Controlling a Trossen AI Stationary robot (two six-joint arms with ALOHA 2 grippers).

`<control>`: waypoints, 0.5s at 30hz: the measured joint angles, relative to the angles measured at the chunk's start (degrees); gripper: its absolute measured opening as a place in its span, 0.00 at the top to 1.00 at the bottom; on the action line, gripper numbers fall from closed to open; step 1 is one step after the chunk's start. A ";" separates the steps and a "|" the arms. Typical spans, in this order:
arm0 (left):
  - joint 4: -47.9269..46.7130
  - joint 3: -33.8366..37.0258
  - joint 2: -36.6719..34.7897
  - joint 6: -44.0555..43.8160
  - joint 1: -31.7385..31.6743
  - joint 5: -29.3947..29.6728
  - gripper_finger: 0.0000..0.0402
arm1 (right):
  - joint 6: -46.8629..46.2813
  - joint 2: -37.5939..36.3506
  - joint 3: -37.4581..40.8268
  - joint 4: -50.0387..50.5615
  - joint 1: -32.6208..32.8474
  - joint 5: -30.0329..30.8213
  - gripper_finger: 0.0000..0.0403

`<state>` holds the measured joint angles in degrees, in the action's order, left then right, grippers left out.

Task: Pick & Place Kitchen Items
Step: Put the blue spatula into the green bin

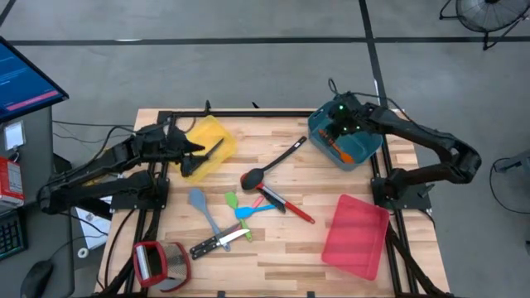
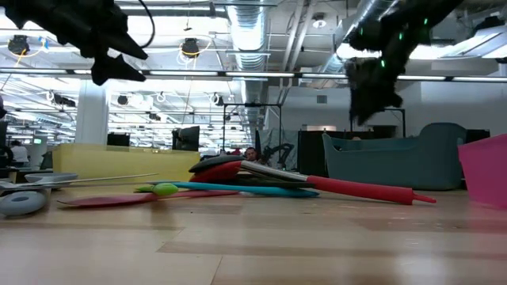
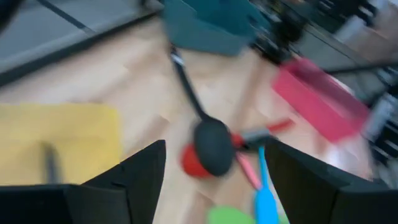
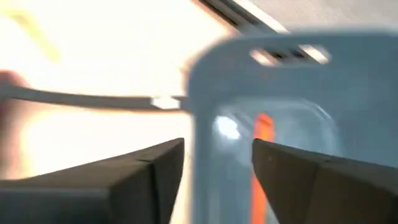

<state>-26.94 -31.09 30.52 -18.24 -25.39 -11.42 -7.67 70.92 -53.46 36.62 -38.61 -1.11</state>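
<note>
Left gripper (image 1: 192, 151): hanging over the yellow plastic bin (image 1: 217, 132) at the table's left rear, fingers (image 3: 134, 177) standing spread with nothing between them. A dark-handled utensil (image 1: 212, 151) is lying inside that bin.

Right gripper (image 1: 338, 126): hanging above the teal plastic bin (image 1: 367, 151) at the right rear, fingers (image 4: 143, 171) standing parted and gripping nothing. An orange utensil (image 4: 262, 155) is lying in the bin below it.

Red plastic bin (image 1: 356, 236): sitting at the table's right front.

Wooden table (image 1: 290, 257), middle, holding the loose items:
- black plastic ladle (image 1: 269, 165), lying diagonally, bowl toward the centre;
- red-handled tool (image 1: 290, 204), lying just beside the ladle's bowl;
- grey-blue spoon (image 1: 201, 207), lying left of centre;
- small green spatula (image 1: 234, 209) and small blue spatula (image 1: 252, 210), lying crossed near each other;
- black-handled knife (image 1: 217, 241), lying toward the front.

Red-framed grey box grater (image 1: 157, 263): resting at the left front corner.
</note>
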 joint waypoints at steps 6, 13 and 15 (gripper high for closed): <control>-0.01 0.00 3.67 0.28 3.79 -1.93 0.33 | -0.55 -1.24 -3.58 -3.34 13.77 -1.26 0.42; 0.16 0.00 5.28 2.87 4.18 -1.05 0.35 | -0.07 6.28 -4.41 -14.46 30.94 -0.15 0.43; 0.37 0.00 5.25 2.95 4.16 -0.94 0.35 | 0.19 9.40 -4.36 -16.85 34.29 -0.13 0.44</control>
<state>-26.56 -31.09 35.77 -15.29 -21.23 -12.36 -7.48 80.32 -57.82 19.77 -4.32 -1.24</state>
